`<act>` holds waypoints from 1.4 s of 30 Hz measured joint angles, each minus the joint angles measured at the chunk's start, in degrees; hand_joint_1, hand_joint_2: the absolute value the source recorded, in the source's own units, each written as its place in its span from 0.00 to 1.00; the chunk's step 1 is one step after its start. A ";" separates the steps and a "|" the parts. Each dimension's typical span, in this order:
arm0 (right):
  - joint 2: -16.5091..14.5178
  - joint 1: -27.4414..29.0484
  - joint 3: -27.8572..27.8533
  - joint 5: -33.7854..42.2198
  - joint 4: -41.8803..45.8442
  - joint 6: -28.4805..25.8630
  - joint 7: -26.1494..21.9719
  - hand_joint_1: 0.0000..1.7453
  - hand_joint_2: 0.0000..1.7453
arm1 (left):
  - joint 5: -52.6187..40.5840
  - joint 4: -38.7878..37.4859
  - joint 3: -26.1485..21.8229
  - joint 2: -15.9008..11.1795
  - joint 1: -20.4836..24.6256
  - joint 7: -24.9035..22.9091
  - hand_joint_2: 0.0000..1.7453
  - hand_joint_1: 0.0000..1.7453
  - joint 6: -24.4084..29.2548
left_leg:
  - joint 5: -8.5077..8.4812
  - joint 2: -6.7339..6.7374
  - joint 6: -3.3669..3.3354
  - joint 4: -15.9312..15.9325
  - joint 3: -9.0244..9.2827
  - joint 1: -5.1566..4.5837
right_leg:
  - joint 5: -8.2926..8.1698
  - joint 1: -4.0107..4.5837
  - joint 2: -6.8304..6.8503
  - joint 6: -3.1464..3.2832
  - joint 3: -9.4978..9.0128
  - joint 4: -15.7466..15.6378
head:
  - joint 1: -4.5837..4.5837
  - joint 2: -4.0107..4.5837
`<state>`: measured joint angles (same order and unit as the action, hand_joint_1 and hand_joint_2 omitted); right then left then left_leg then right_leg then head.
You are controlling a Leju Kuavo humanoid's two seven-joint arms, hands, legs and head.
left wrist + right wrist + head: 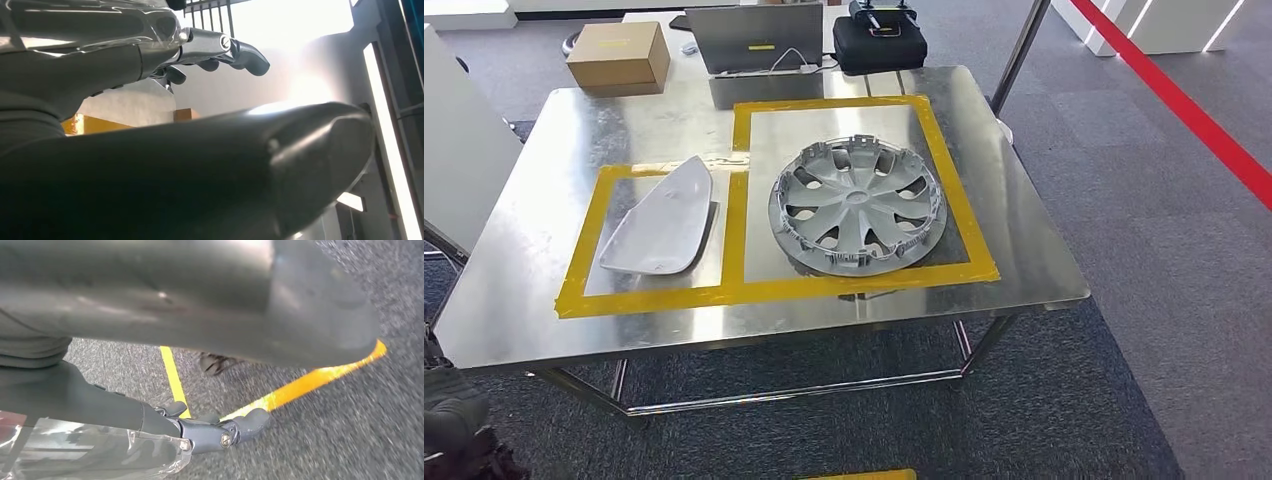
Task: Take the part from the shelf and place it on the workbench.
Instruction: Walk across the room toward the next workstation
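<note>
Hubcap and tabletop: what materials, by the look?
Hubcap: likely moulded plastic, matte silver-grey paint; thin spokes, clip tabs around the rim, no sharp reflections. Tabletop: looks like stainless steel sheet, brushed; it mirrors the laptop and shows streaky glare.

left hand (210, 50) empty, fingers apart, right hand (215, 427) likewise

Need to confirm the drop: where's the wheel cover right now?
In the head view the wheel cover lies flat on the steel workbench, inside the larger yellow-taped square, right of the flat grey panel.
</note>
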<state>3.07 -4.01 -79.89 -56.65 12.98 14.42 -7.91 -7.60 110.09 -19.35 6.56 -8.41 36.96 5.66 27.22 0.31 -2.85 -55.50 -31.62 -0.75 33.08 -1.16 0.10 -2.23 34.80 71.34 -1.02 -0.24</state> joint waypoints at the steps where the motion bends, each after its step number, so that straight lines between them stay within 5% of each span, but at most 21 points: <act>1: -0.15 -0.17 0.34 -0.36 -0.01 0.38 -0.40 0.00 0.00 | 0.09 0.19 -0.03 -0.15 -0.45 -0.14 0.00 0.00 -0.05 | -0.43 0.02 0.09 -0.17 -0.47 -0.09 | -1.45 0.19 -0.04 0.47 -3.03 -3.99 | 0.00 0.00; 4: -0.45 -0.64 1.44 -1.35 -0.06 1.13 -1.06 0.00 0.00 | 0.39 1.22 -0.20 -0.59 -2.30 -0.55 0.00 0.00 -0.43 | -1.53 0.14 0.72 -0.68 -1.64 -0.32 | -1.92 0.82 -0.13 1.33 -9.99 -15.11 | -0.05 0.00; 7: -0.69 -0.72 2.17 -1.82 -0.14 1.20 -0.47 0.00 0.00 | -0.18 2.37 -0.25 -0.68 -4.38 -1.12 0.00 0.00 -1.15 | -2.27 0.09 1.69 -0.92 -2.47 -0.24 | -2.13 0.89 0.03 1.93 -9.60 -16.71 | -0.01 0.00; 9: -0.87 -0.69 2.38 -1.94 -0.20 0.81 0.71 0.00 0.00 | -1.06 2.89 -0.25 -0.68 -5.42 -1.67 0.00 0.00 -1.73 | 0.96 -0.17 2.45 -3.56 -3.62 -0.04 | -3.24 0.59 0.34 2.71 -8.40 -16.92 | -0.24 0.00; 11: -1.02 -0.66 2.48 -2.08 -0.23 0.17 2.16 0.00 0.00 | -2.00 3.05 -0.23 -0.67 -6.02 -2.38 0.00 0.00 -2.36 | 6.73 -0.27 3.12 -10.15 -5.43 0.43 | -4.44 0.51 0.63 3.02 -6.98 -16.86 | -0.49 0.00; 13: -1.20 -0.63 2.55 -2.36 -0.24 -0.34 3.44 0.00 0.00 | -2.83 2.96 -0.28 -0.65 -6.52 -3.11 0.00 0.00 -3.05 | 8.97 -0.25 3.56 -16.10 -6.21 0.86 | -5.65 0.50 0.80 2.89 -5.31 -16.59 | -0.52 0.00; 15: -1.39 -0.62 2.76 -2.63 -0.25 -0.54 4.19 0.00 0.00 | -3.75 2.70 -0.60 -0.63 -6.92 -4.04 0.00 0.00 -4.49 | 6.42 -0.24 3.72 -15.38 -3.72 1.20 | -6.70 0.40 0.87 2.55 -3.47 -16.02 | -0.53 0.00; 17: -1.57 -0.65 3.08 -2.84 -0.26 -0.46 4.27 0.00 0.00 | -4.68 2.22 -1.00 -0.62 -7.20 -4.90 0.00 0.00 -6.57 | 4.15 -0.23 3.74 -7.75 2.16 1.39 | -7.54 0.34 0.87 2.01 -1.99 -15.31 | -0.56 0.00; 18: -1.64 -0.67 3.24 -2.97 -0.26 -0.29 4.02 0.00 0.00 | -5.11 1.84 -1.19 -0.61 -7.29 -5.19 0.00 0.00 -7.58 | 4.28 -0.29 3.61 -3.48 5.02 1.37 | -7.97 0.38 0.86 1.68 -1.48 -15.02 | -0.55 0.00; 20: -1.77 -0.74 3.46 -3.24 -0.27 0.24 3.10 0.00 0.00 | -5.98 0.62 -1.75 -0.52 -7.47 -5.53 0.00 0.00 -9.52 | 5.33 -0.37 3.13 1.19 7.53 1.09 | -8.92 0.42 0.86 0.93 -0.94 -14.83 | -0.56 0.00; 23: -2.04 -0.71 3.83 -3.64 -0.32 1.26 1.29 0.00 0.00 | -7.75 -2.08 -3.22 0.20 -7.66 -5.64 0.00 0.00 -13.13 | 4.38 -0.12 1.52 1.47 6.23 0.95 | -8.74 0.10 0.77 -0.15 -0.23 -14.30 | -0.48 0.00; 25: -2.24 -0.70 4.23 -3.91 -0.39 1.67 0.30 0.00 0.00 | -9.21 -4.25 -4.27 0.96 -7.56 -5.67 0.00 0.00 -15.43 | 3.14 0.11 0.53 1.51 4.93 0.99 | -3.93 0.01 0.62 -0.56 1.26 -9.81 | -0.26 0.00; 27: -2.36 -0.77 4.70 -4.39 -0.43 1.91 -0.50 0.00 0.00 | -11.21 -7.12 -5.41 1.71 -7.37 -5.86 0.00 0.00 -17.45 | 1.91 0.15 0.12 1.41 3.39 0.74 | 1.52 0.06 0.53 -0.77 3.01 -2.04 | -0.14 0.00; 28: -2.38 -0.81 4.95 -4.67 -0.44 2.00 -0.82 0.00 0.00 | -12.50 -8.94 -6.03 2.08 -7.21 -5.86 0.00 0.00 -18.34 | 1.30 0.17 0.04 1.30 2.69 0.59 | 2.56 0.09 0.49 -0.75 3.27 0.99 | -0.14 0.00; 30: -2.42 -0.90 5.43 -5.18 -0.45 2.31 -1.27 0.00 0.00 | -15.80 -13.45 -7.45 2.63 -6.65 -5.41 0.00 0.00 -19.97 | 0.17 0.15 0.03 1.05 1.31 0.30 | 0.73 0.21 0.43 -0.28 0.97 1.04 | -0.14 0.00; 32: -2.41 -1.10 5.94 -5.50 -0.45 2.72 -1.50 0.00 0.00 | -19.85 -19.42 -9.01 2.82 -5.68 -4.08 0.00 0.00 -20.95 | -0.83 0.10 0.20 0.86 0.16 0.04 | -2.19 0.57 0.26 0.71 -4.87 -6.66 | -0.16 0.00; 34: -2.40 -1.37 6.29 -5.69 -0.46 2.97 -1.53 0.00 0.00 | -24.19 -26.89 -10.53 2.64 -4.00 -2.78 0.00 0.00 -20.85 | -1.80 0.09 0.55 0.71 -0.63 -0.22 | -2.78 0.95 0.10 1.39 -9.92 -14.86 | -0.21 0.00; 35: -2.43 -1.50 6.43 -5.80 -0.49 3.02 -1.44 0.00 0.00 | -26.48 -31.33 -11.23 2.30 -2.79 -2.40 0.00 0.00 -20.22 | -2.31 0.11 0.79 0.67 -0.97 -0.27 | -2.54 1.10 0.06 1.51 -10.95 -17.00 | -0.20 0.00; 38: -2.82 -1.80 6.85 -6.26 -0.63 3.02 -0.88 0.00 0.00 | -32.87 -48.26 -12.99 0.27 1.91 -2.17 0.00 0.00 -15.83 | -2.45 -0.06 1.79 0.05 -2.09 -0.18 | -3.19 0.94 0.27 2.24 -10.02 -18.04 | -0.18 0.00; 40: -3.14 -1.90 7.19 -6.56 -0.73 3.02 -0.51 0.00 0.00 | -35.50 -59.49 -13.76 -1.34 4.74 -2.63 0.00 0.00 -12.53 | 1.76 -0.24 2.58 -3.68 -3.47 0.09 | -4.33 0.71 0.49 3.04 -8.65 -18.06 | -0.43 0.00; 42: -3.34 -1.92 7.55 -6.75 -0.77 3.01 -0.08 0.00 0.00 | -37.23 -69.38 -14.09 -2.81 6.97 -4.11 0.00 0.00 -10.27 | 7.17 -0.27 3.21 -10.98 -5.38 0.47 | -5.44 0.77 0.56 3.29 -6.99 -17.67 | -0.69 0.00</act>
<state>-0.27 -5.93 -72.34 -63.40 12.21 17.43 -7.99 -44.83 40.71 -33.44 3.75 -1.43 32.84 -4.62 34.40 0.04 0.36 -66.47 -37.00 -0.28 27.64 -0.39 0.66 1.06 27.81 53.67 -1.70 -0.24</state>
